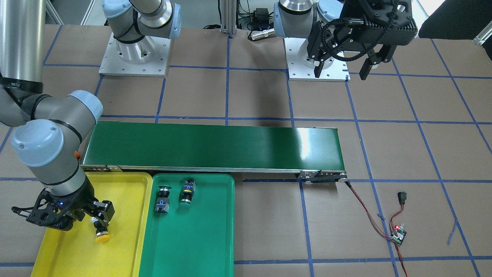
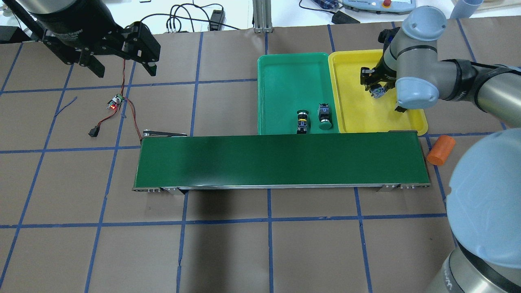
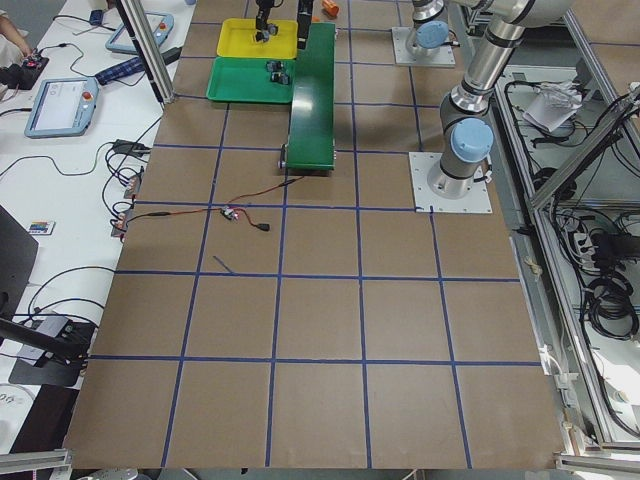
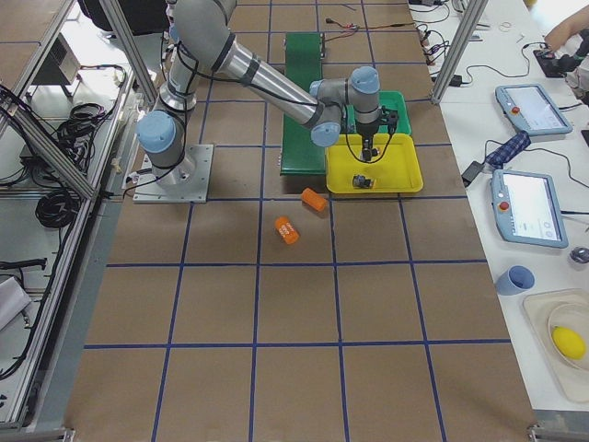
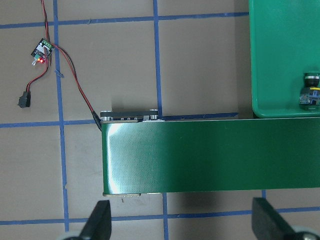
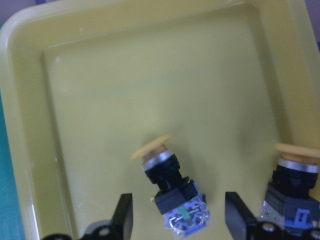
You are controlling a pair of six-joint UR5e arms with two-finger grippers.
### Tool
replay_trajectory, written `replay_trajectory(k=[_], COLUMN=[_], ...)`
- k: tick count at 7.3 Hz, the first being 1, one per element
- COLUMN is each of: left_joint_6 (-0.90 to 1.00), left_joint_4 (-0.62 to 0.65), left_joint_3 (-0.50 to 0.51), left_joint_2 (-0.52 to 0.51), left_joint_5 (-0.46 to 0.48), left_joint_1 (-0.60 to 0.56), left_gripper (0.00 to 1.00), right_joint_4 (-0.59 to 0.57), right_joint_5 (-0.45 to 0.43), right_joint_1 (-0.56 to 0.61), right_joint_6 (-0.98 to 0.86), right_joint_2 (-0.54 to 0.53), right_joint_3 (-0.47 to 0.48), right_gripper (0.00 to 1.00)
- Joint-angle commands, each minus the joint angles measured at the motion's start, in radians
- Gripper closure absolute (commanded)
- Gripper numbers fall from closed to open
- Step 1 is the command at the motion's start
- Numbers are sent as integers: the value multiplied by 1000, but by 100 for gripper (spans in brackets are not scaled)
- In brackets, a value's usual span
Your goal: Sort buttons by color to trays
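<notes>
Closest to the right wrist camera, one yellow button (image 6: 172, 185) lies on its side in the yellow tray (image 6: 150, 90) with its cap pointing sideways. Whether the cap touches the floor cannot be told. The button sits between the fingers of the right gripper (image 6: 178, 197), whose jaws stand apart with a gap on each side of the body, so nothing is clamped. Just to its right, a second yellow button (image 6: 295, 180) rests in the same tray.

In the overhead view the green tray (image 2: 285, 81) lies just left of the yellow one. In it a green-capped button (image 2: 324, 116) and a dark button (image 2: 302, 121) lie side by side near the edge by the conveyor belt (image 2: 281, 160). The dark one's cap colour cannot be told.

Far off to the left, the left gripper (image 1: 340, 73) hangs above the table, jaws wide apart and empty. An orange cylinder (image 2: 440, 149) lies beside the belt's right end.
</notes>
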Motion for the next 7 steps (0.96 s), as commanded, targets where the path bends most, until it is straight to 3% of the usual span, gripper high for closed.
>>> replay_trajectory(k=[1,6,7], left_joint_6=[0,0,0], left_joint_4=[0,0,0], left_joint_3=[0,0,-2], left_joint_2=[0,0,0], left_joint_5=[0,0,0], left_joint_1=[0,0,0], left_gripper=[0,0,0], right_joint_4=[59,819,935], right_joint_5=[-12,1,3], right_joint_1=[5,41,44], right_joint_6=[6,6,5], right_joint_2=[-74,-594,-631], right_joint_3=[14,15,11], right_gripper=[0,0,0])
